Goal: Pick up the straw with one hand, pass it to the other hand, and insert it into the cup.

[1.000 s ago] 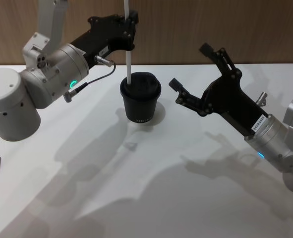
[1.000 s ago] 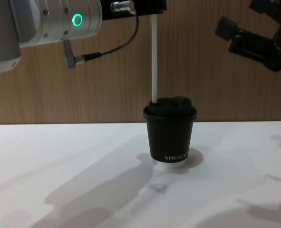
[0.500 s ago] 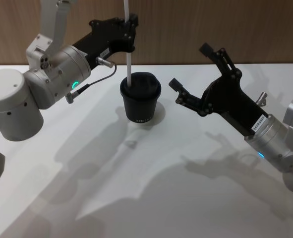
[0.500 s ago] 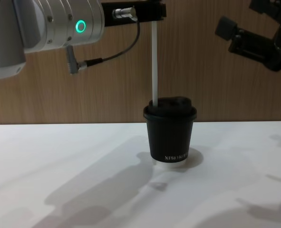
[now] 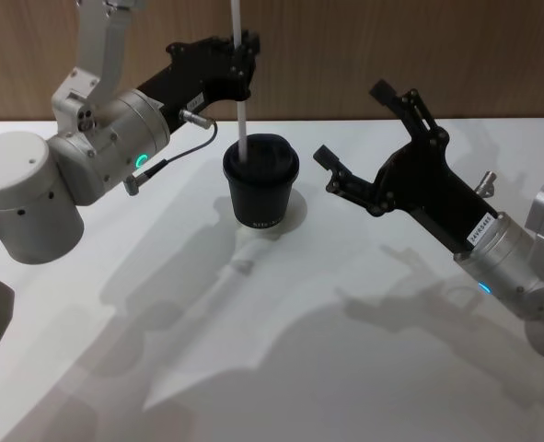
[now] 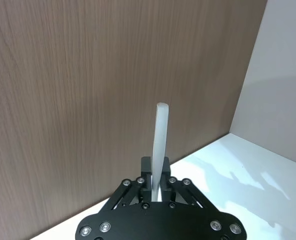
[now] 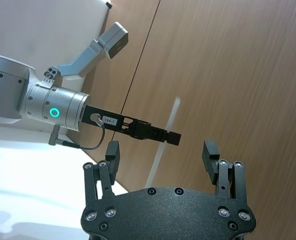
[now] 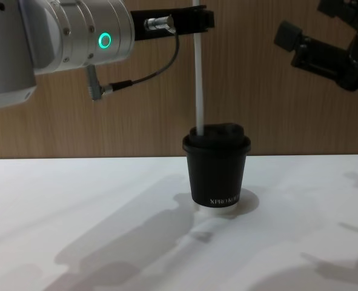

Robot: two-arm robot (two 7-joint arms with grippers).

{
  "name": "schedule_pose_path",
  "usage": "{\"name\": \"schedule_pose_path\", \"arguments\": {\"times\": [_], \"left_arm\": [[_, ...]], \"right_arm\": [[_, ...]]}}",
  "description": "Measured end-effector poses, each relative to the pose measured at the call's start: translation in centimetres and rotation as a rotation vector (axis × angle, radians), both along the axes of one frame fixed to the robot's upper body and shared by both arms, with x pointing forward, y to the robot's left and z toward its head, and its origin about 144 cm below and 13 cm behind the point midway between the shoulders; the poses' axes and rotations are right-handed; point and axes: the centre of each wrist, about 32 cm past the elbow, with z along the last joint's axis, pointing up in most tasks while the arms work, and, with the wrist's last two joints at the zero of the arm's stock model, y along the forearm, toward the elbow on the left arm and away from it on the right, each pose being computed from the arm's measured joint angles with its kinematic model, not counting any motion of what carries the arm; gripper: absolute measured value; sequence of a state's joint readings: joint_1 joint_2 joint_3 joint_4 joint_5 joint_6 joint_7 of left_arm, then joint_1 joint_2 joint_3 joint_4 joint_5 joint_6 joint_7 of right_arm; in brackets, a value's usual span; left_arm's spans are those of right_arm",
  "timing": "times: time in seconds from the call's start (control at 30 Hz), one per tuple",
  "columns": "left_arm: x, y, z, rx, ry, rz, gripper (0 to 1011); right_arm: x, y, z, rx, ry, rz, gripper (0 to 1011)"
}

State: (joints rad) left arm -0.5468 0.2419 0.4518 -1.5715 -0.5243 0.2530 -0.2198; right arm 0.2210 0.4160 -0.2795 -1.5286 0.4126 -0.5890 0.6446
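Observation:
The black cup (image 5: 260, 191) (image 8: 217, 173) with its domed lid stands upright on the white table (image 5: 281, 350). The white straw (image 5: 242, 110) (image 8: 199, 79) stands upright over it, and its lower end meets the left part of the lid. My left gripper (image 5: 244, 41) (image 8: 198, 18), with a silver wrist and green ring, is shut on the straw's upper part. In the left wrist view the straw (image 6: 161, 135) rises from between the fingers (image 6: 146, 181). My right gripper (image 5: 353, 122) (image 8: 306, 18) (image 7: 162, 152) hangs open and empty to the right of the cup.
A wooden wall (image 5: 391, 46) runs behind the table's far edge. A thin black cable (image 5: 184, 147) loops from the left wrist. From the right wrist view the left gripper (image 7: 170, 136) and straw (image 7: 169, 125) are seen ahead.
My left gripper has come down a little with the straw, whose lower end stays at the lid. The right arm and the cup have not moved.

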Motion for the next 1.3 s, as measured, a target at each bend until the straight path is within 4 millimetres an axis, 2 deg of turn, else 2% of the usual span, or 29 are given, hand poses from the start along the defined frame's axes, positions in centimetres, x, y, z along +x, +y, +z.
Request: {"name": "schedule_pose_path", "arguments": {"times": [0.3,0.33,0.43,0.47,0.57,0.73,0.87,0.9,0.93,1.03,1.3], "left_arm": [[0.1,0.0,-0.1,-0.003,0.003,-0.001,329],[0.1,0.0,-0.1,-0.004,0.003,0.000,389],[0.1,0.0,-0.2,-0.004,0.004,0.000,449],[0.1,0.0,-0.2,-0.005,0.004,-0.001,518],[0.1,0.0,-0.2,-0.005,0.004,-0.001,578],[0.1,0.0,-0.2,-0.006,0.005,-0.002,758],[0.0,0.0,-0.4,-0.008,0.002,-0.011,845],[0.0,0.1,-0.5,-0.009,0.000,-0.016,905],[0.0,0.1,-0.6,-0.009,-0.001,-0.018,905],[-0.1,0.2,-0.9,-0.010,-0.012,-0.030,999],[-0.4,0.7,-1.7,0.010,-0.053,-0.061,1000]], "right_arm": [[0.0,0.0,0.0,0.000,0.000,0.000,1001],[0.0,0.0,0.0,0.000,0.000,0.000,1001],[0.0,0.0,0.0,0.000,0.000,0.000,1001],[0.0,0.0,0.0,0.000,0.000,0.000,1001],[0.0,0.0,0.0,0.000,0.000,0.000,1001],[0.0,0.0,0.0,0.000,0.000,0.000,1001],[0.0,0.1,0.0,0.009,0.004,0.001,1001],[0.0,0.2,0.1,0.018,0.011,0.000,1001],[0.0,0.2,0.1,0.023,0.014,-0.001,1001],[-0.1,0.4,0.2,0.046,0.033,-0.006,1001],[-0.4,1.0,0.7,0.120,0.107,-0.030,1001]]}}
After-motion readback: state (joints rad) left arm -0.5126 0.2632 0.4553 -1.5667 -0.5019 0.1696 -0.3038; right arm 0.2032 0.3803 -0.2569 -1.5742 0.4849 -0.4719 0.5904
